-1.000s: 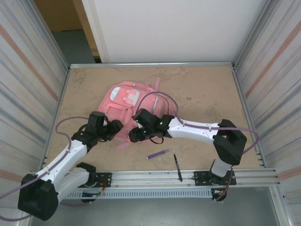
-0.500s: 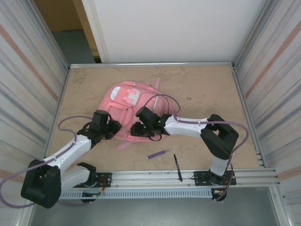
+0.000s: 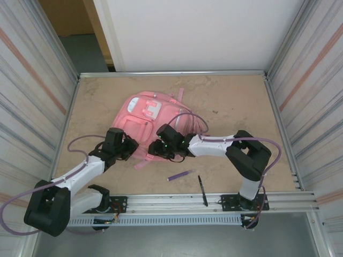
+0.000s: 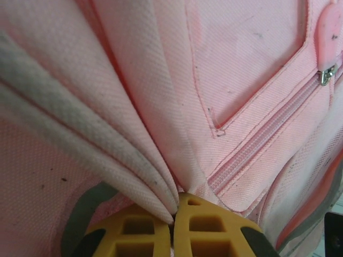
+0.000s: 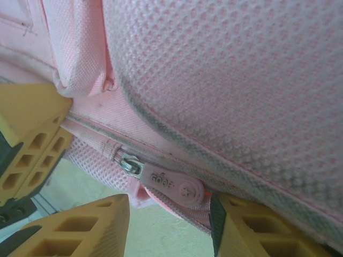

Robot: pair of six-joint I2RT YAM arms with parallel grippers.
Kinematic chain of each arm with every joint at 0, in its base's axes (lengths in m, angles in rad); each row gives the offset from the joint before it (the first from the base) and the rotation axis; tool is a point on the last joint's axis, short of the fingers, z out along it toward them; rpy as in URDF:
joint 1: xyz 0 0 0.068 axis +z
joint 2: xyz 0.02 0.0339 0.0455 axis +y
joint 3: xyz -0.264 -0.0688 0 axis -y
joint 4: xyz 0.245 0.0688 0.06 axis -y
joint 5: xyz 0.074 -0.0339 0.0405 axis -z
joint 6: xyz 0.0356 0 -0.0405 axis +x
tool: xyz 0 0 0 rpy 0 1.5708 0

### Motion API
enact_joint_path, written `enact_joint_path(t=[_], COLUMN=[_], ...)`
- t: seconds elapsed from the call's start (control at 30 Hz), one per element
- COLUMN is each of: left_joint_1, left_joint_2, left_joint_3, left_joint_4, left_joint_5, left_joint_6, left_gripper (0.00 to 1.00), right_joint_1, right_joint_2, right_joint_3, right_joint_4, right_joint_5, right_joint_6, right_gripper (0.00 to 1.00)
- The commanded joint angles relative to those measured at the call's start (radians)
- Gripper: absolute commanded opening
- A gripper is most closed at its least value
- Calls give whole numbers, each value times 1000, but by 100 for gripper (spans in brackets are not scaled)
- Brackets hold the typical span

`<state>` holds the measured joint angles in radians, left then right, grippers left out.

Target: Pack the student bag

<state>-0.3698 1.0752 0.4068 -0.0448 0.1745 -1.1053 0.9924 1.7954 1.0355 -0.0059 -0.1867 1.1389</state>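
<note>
Pink fabric is what you have in hand: the bag [image 3: 146, 115] lies flat on the table [image 3: 236, 107], front pockets up, and both arms are at its near edge. Your left gripper [image 4: 174, 214] is clenched on a fold of the bag's cloth at the near-left corner, with the fabric bunched into pleats that run into the closed tips. Your right gripper [image 5: 166, 225] sits just to the right of it on the same edge, jaws parted. The zip pull [image 5: 172, 186] lies between its fingers but is not yet pinched; I see no contact on either side of the tab. So the step looks to be opening the bag, one arm anchoring the cloth while the other goes for the zip. Next you'd need to close the right jaws squarely on the tab, then draw it along the zip line while the left holds tension against the pull. If the tab slips sideways, the fingers will likely catch mesh instead. A purple pen [image 3: 179, 175] and a black pen [image 3: 202, 188] lie on the near side of the bag, apart from it, presumably waiting to be packed.
</note>
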Motion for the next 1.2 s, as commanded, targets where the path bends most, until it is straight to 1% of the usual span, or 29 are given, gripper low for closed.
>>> enact_joint_path(t=[0.0, 0.13, 0.27, 0.3, 0.4, 0.43, 0.53, 0.63, 0.8, 0.9, 1.03, 1.17], left_joint_1=[-12, -13, -15, -15, -15, -16, -15, -15, -15, -15, -15, -15], left_joint_2=[-6, 0, 2, 3, 3, 2, 3, 9, 16, 20, 18, 17], left_joint_3=[-27, -31, -40, -44, -46, -45, -45, -37, -31, -28, -34, -36], left_joint_4=[13, 14, 8, 11, 8, 7, 6, 1, -5, -11, -13, -11], left_joint_5=[29, 39, 35, 33, 38, 38, 32, 37, 30, 33, 22, 25], left_joint_6=[-14, -14, -22, -26, -32, -32, -33, -34, -40, -47, -50, -57], left_gripper=[0, 0, 0, 0, 0, 0, 0, 0, 0, 0, 0, 0], right_joint_1=[-17, -8, -1, -1, -11, -12, -11, -22, -34, -38, -35, -35], right_joint_2=[43, 76, 58, 55, 48, 43, 36, 36, 12, -6, -37, -27], right_joint_3=[-52, -54, -81, -85, -113, -124, -139, -162, -185, -200, -206, -206], right_joint_4=[61, 155, 242, 260, 342, 371, 399, 451, 479, 501, 472, 478], right_joint_5=[24, -4, 20, 17, -8, -12, -8, -7, 6, 5, 38, 49], right_joint_6=[85, 97, 69, 59, 54, 57, 41, 63, 70, 84, 59, 75], right_gripper=[43, 41, 37, 38, 30, 29, 28, 28, 27, 25, 23, 24])
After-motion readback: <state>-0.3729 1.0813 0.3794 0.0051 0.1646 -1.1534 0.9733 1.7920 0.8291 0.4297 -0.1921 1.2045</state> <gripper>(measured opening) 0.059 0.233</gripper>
